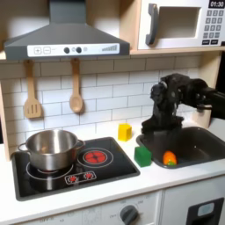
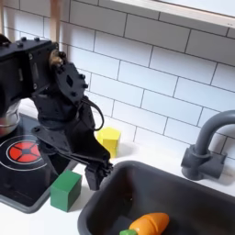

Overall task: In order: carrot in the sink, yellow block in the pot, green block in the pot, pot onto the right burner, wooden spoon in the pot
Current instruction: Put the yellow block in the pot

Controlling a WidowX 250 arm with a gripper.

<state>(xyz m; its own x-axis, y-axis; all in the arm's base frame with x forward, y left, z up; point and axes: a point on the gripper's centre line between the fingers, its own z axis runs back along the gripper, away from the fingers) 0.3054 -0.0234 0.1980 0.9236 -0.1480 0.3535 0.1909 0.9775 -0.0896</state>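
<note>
Landmark: sink [image 1: 204,148]. Carrot [image 2: 149,223] lies inside it, near the front edge. Green block [image 2: 65,190] on the counter just outside the sink's rim; yellow block [image 2: 109,139] behind it, toward the wall. Gripper [image 2: 97,173] hangs over the rim between them; jaws open and empty. Pot [image 1: 49,148] well apart, on the far burner. Risk: descending arm nudges green block away.

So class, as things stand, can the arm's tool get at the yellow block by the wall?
Probably yes. The tool hangs beside the yellow block, whose top is bare; only the nearby green block sits close.
</note>
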